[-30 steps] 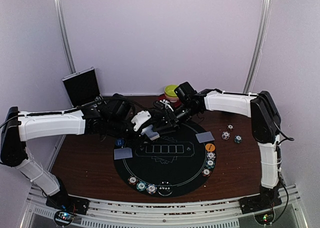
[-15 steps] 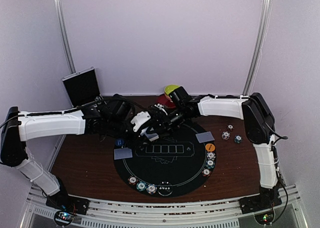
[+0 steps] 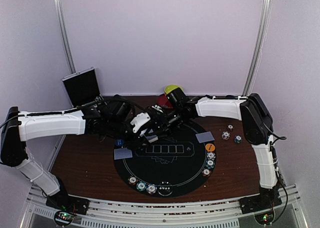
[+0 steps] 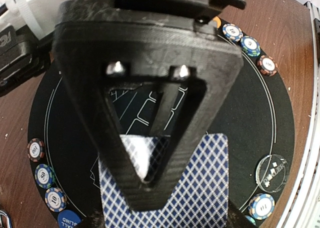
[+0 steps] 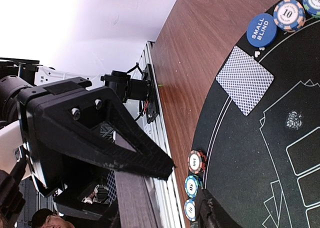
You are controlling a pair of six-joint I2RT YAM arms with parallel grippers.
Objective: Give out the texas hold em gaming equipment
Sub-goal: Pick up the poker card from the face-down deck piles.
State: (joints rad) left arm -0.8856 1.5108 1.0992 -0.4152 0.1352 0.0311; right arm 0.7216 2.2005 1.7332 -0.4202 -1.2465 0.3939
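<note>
Left gripper (image 3: 143,124) clamped on the card stack (image 4: 200,188), above the far-left part of the black mat (image 3: 170,173). Right gripper (image 3: 161,121) is just beside that stack (can't tell whether its jaws are gripping). One dealt card (image 3: 122,153) lies at the mat's left edge, another card (image 3: 204,137) at its right.

on the mat (image 3: 185,174): two cards (image 3: 122,153), nine poker chips (image 3: 141,186), one orange button (image 3: 210,147), one blue button (image 3: 119,143); off it: three loose chips (image 3: 226,135); held above it: one deck (image 4: 205,188).

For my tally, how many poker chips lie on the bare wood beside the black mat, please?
3 small round striped poker chips, all right of the round black mat: far, near-left, near-right. Others may be hidden.
</note>
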